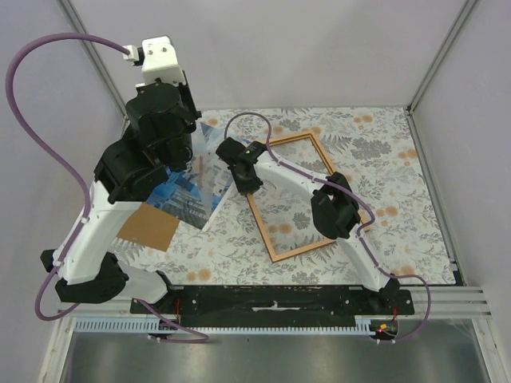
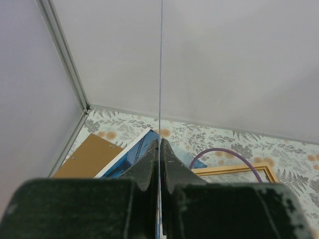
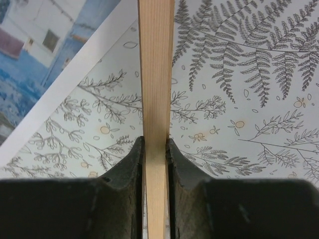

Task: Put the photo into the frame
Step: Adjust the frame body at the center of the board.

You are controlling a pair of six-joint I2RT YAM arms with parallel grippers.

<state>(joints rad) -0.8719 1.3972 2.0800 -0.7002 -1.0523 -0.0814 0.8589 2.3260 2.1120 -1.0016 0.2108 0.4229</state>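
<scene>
Right fingers [image 3: 127, 169]: pinching 1 rail of the frame [image 3: 156, 74] from both sides, with wood filling the gap between them.
Left fingers [image 2: 147, 167]: pressed together on a thin clear sheet [image 2: 161, 59], which shows edge-on as a hairline running upward. They are raised off the surface, to the left of the frame.
Frame: lies flat and empty on the patterned surface [image 1: 383, 159], gripped along its left side.
Photo [image 1: 180, 199]: picture side up on the surface, just left of the frame and partly under the left arm. Its white border runs near the gripped rail.
Backing board [image 1: 148, 227]: left of the frame, beyond the photo.
Photo handling: probably light, limp paper that creases easily, and it lies too flat to get under. A shallow pinch on a white corner or edge looks safest.
Frame handling: likely stiff and light, but with thin rails it may pivot when held at 1 point.
Right wrist view only: shows the rail seated between the fingers, which the top view hides under the wrist.
Left wrist view only: shows the sheet's edge in the grip.
Top view only: shows the whole layout.
</scene>
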